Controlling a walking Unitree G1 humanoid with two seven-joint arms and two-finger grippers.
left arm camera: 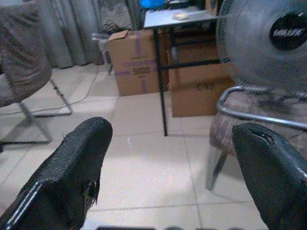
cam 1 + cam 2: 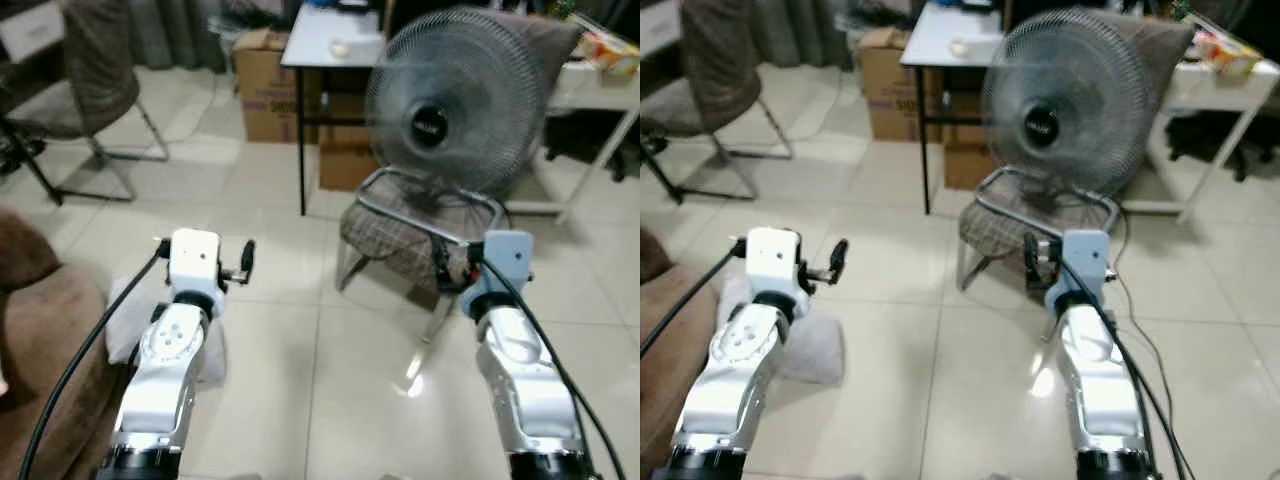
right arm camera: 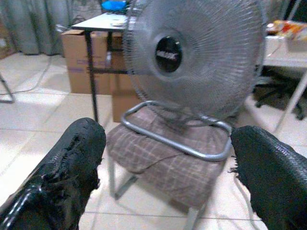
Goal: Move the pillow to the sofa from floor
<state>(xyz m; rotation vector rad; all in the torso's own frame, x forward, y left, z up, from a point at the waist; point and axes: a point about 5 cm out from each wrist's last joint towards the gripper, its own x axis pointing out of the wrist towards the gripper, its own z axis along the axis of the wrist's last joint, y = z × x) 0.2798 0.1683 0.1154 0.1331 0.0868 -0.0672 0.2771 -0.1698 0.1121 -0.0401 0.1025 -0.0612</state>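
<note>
A white pillow lies on the tiled floor against the brown sofa at the left, partly hidden under my left arm. My left gripper is held up above the pillow's far side. Its two black fingers stand wide apart with nothing between them, so it is open. My right gripper is raised at the right and faces the fan, far from the pillow. It is open too, and its fingers hold nothing.
A big grey fan stands on a metal chair with a checked cushion straight ahead. Behind are a black-legged table, cardboard boxes and a white table. A grey chair stands at the far left.
</note>
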